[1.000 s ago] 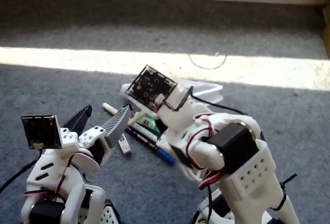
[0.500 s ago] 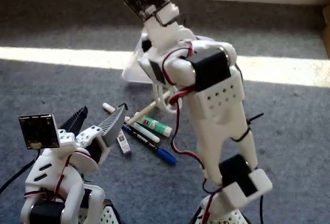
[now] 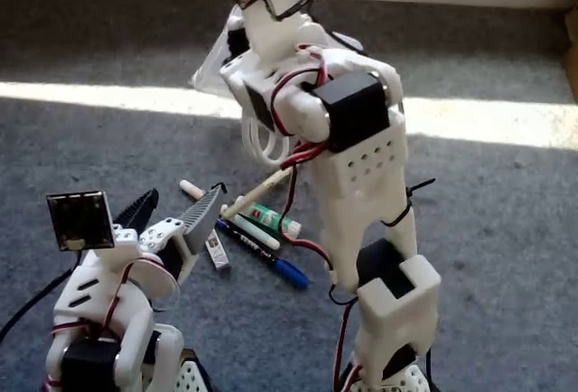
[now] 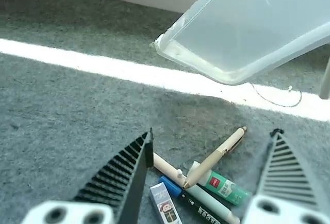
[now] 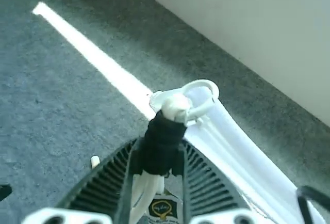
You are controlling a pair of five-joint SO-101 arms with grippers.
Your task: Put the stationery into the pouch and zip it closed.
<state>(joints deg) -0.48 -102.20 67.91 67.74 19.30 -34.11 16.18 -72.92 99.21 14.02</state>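
Item: translucent pouch, held off the grey carpeted surface by the right hand, which is closed tight on a black tab at the pouch's edge; a white ring is seen just past the tab. The right arm is raised high, and the pouch is hung tilted in the air above the far side of the stationery, apart from it. Whether the pouch's zip is open or shut cannot be told. Left hand: spread wide, nothing held, poised well above the surface at the left side of the stationery without contact. Stationery, all lying loose on the surface in one cluster between the two arms: a beige pen, laid slantwise with its tip over the others; a white tube with a green label, just beside the beige pen's tip; a white pen, partly under the beige pen; a black pen with a blue end, nearest the arms; a small white block, just beside the black pen. A band of sunlight is cast across the surface beyond the cluster.
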